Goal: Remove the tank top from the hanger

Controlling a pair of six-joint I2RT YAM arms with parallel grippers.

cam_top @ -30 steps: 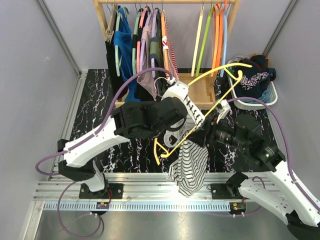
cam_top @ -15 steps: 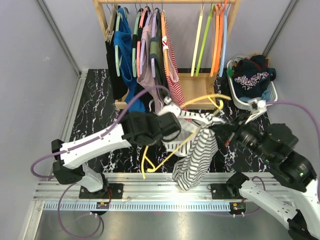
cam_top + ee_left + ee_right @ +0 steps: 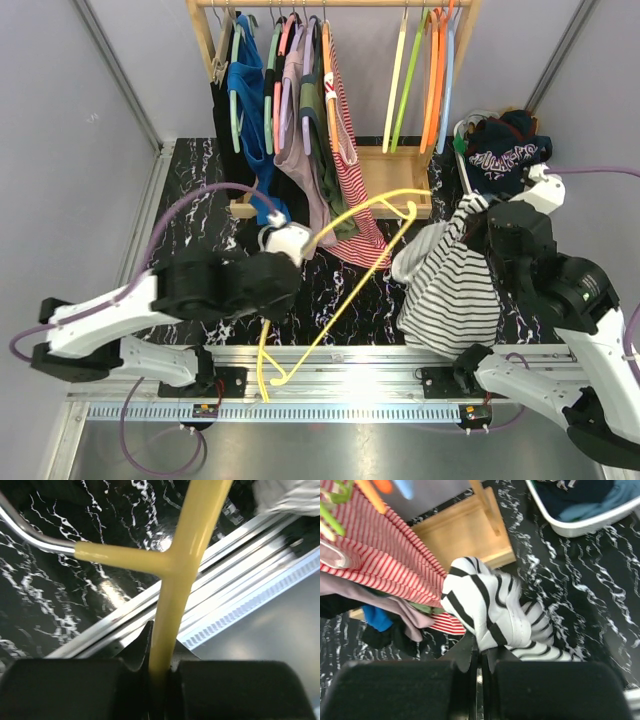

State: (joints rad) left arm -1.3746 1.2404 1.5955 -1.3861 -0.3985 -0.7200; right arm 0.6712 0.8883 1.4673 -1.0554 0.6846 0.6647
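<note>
Yellow plastic hanger (image 3: 172,567) sits clamped in the closed left jaws, one arm close to the red-striped garment (image 3: 355,195) on the wooden rack (image 3: 395,165). Black-and-white striped tank top (image 3: 455,295) hangs clear of it, pinched in the closed right jaws above the black marbled table (image 3: 190,190). Risk: swinging the hanger may snag racked clothing; the small gripped fold may slip.

Lettering seen, none of it readable.
Pale lettering ran across a navy garment (image 3: 505,157) heaped in the white basket (image 3: 600,520), beyond the right gripper (image 3: 480,655) and off to its right. It was too small and creased to read, and no other writing could be made out.
</note>
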